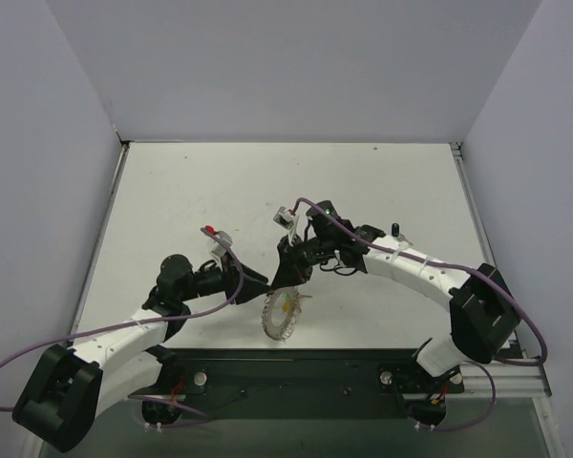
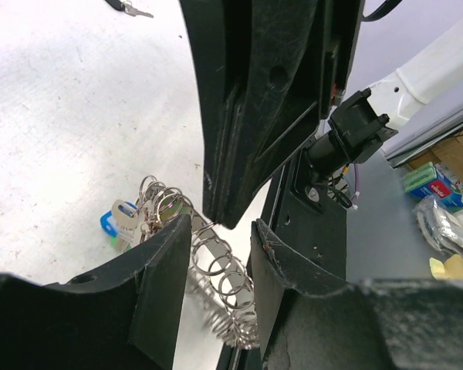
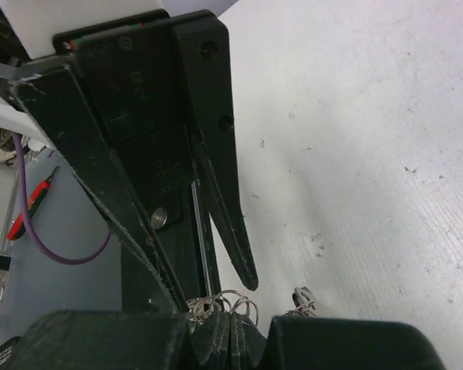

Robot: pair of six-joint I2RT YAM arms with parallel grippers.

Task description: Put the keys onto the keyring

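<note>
The keyring is a wide silvery ring of many small loops, standing on edge near the table's front. A yellow key hangs in it. In the left wrist view the keyring runs through the gap between my fingers, with a silver key and blue and green heads at its far end. My right gripper is shut on the keyring's top; its wrist view shows loops pinched at the gripper. My left gripper is open, its jaws on either side of the ring. A red-tipped clip sits on the left arm.
A dark-headed key lies on the table behind the right arm. The black mounting plate runs along the front edge just below the ring. Boxes sit off the table at the right. White walls enclose the back and sides.
</note>
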